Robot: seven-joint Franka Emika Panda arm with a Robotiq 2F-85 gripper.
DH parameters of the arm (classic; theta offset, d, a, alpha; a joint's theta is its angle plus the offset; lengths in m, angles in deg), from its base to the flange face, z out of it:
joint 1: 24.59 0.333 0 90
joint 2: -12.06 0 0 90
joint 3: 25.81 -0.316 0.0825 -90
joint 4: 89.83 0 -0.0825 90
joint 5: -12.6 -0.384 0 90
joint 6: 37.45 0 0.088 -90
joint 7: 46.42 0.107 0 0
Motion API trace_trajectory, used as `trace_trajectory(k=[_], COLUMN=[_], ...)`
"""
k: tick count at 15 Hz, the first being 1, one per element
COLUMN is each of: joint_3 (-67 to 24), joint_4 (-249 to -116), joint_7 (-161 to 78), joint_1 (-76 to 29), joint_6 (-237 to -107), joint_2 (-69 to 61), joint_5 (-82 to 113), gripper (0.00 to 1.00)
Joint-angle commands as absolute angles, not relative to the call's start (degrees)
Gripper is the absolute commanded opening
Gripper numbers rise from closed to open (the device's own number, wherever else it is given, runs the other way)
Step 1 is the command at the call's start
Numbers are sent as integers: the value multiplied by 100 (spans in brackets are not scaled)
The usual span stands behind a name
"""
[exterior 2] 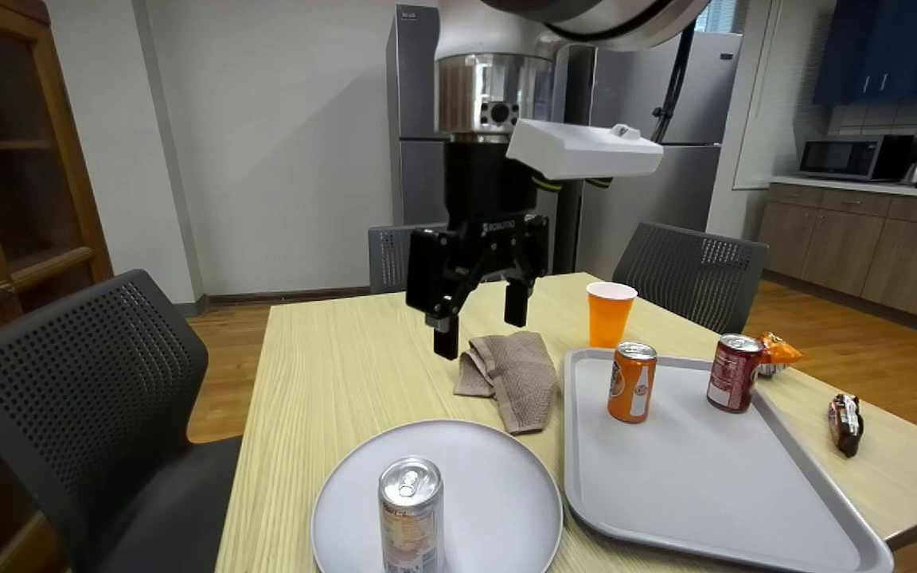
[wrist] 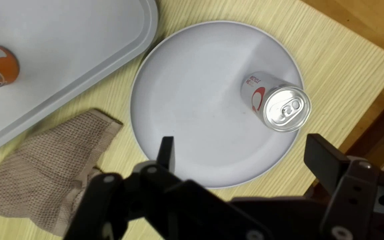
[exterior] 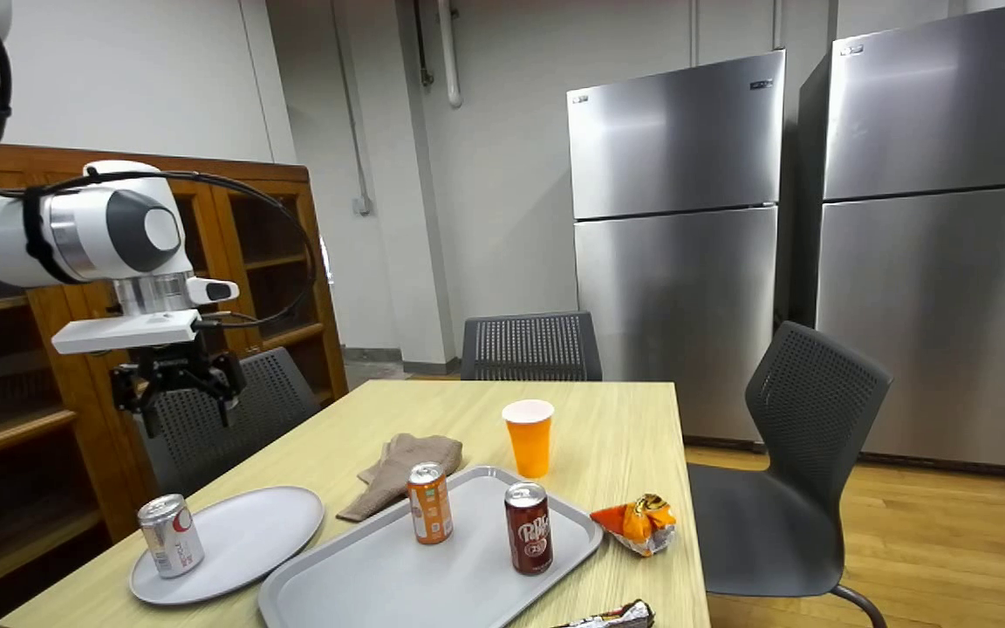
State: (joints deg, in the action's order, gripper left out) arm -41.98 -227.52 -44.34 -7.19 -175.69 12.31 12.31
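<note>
Standing at left, wooden cabinet [exterior: 84,392]: it is rising beside the table [exterior: 620,414].
Silver can [exterior: 171,536]: it is standing upright on the near left part of the plate [exterior: 245,541].
Gripper [exterior: 188,422]: it is hanging in the air, higher than the can, and its two fingers [exterior 2: 446,338] are pointing down, wide apart.
Plate: it is lying on the near left of the table, showing past the fingers in the wrist view.
Brown cloth [exterior 2: 518,382]: it is lying folded on the far side of the plate, just left of the tray [exterior 2: 681,485].
Tray: it is lying just right of the plate.
Orange can [exterior 2: 631,382]: it is standing upright on the tray's left side.
Orange cup [exterior: 529,445]: it is standing upright just past the tray's far edge.
Dark red can [exterior: 529,532]: it is standing upright on the tray's right side.
Snack bag [exterior: 638,523]: it is lying just right of the tray.
</note>
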Motion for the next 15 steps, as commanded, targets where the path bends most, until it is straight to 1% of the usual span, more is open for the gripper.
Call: trace_trajectory(k=[1, 8, 15], joint_3=[-4382, -4595, -4511], joint_4=[-22730, -22698, -22549], joint_7=[-4155, -3928, -3492], joint_1=[-578, -308, -156], joint_6=[-17515, -17895, -18099], joint_2=[1134, 613, 90], joint_5=[1335, 1241, 1589], gripper=[100, 100, 100])
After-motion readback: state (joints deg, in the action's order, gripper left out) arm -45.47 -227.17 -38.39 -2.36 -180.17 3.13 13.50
